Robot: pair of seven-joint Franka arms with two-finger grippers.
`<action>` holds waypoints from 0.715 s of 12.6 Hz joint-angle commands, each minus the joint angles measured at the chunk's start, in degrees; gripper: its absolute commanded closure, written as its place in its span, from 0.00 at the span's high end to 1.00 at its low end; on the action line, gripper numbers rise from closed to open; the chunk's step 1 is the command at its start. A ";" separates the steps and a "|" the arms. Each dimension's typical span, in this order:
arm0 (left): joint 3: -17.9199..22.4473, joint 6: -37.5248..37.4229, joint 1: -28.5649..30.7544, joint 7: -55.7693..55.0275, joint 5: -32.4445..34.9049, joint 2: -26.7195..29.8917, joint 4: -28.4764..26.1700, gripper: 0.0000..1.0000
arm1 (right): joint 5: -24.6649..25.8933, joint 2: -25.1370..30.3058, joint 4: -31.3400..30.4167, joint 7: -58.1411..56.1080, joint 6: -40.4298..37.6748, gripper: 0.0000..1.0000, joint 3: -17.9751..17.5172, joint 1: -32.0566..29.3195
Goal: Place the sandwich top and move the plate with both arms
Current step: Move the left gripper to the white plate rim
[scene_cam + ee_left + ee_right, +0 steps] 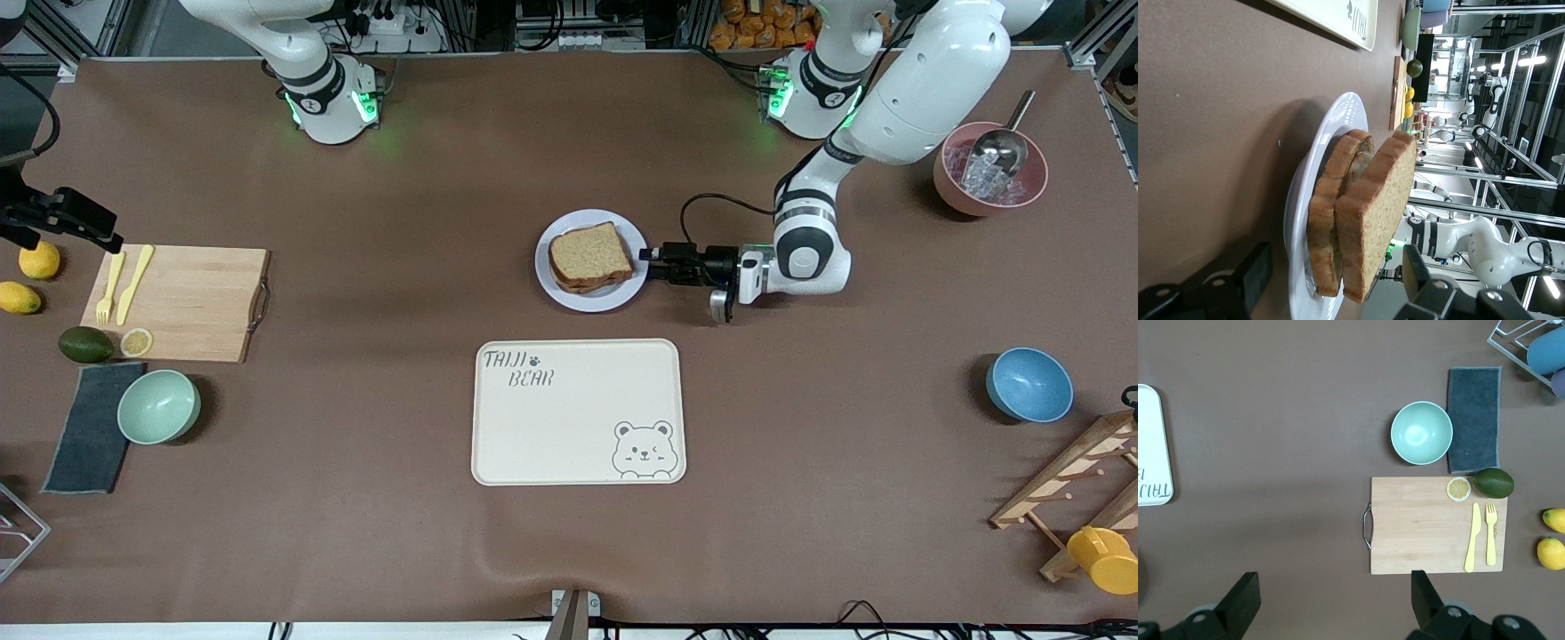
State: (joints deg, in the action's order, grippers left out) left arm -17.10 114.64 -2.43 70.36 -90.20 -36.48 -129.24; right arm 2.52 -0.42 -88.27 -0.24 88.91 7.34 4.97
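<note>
A small round plate sits in the middle of the brown table. The sandwich top lies on another bread slice on the plate. The left end effector is low, right at the plate's rim on the side toward the left arm's end of the table. Its fingers look wide apart. The right end effector is up high, over the corner of a wooden board. A yellow fork and knife lie on the board. Nearer the camera than the plate lies a cream tray with a bear drawn on it.
</note>
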 commanded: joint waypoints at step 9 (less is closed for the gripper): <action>-0.12 0.59 -1.61 3.03 -2.08 -3.07 2.32 0.63 | 0.90 -0.37 0.82 1.12 0.92 1.00 -0.05 0.30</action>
State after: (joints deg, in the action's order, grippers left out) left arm -17.14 114.67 -3.11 71.34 -90.47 -37.92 -128.13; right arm 2.52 -0.42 -88.27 -0.21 89.92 7.33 4.97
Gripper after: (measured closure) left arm 0.322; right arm 0.000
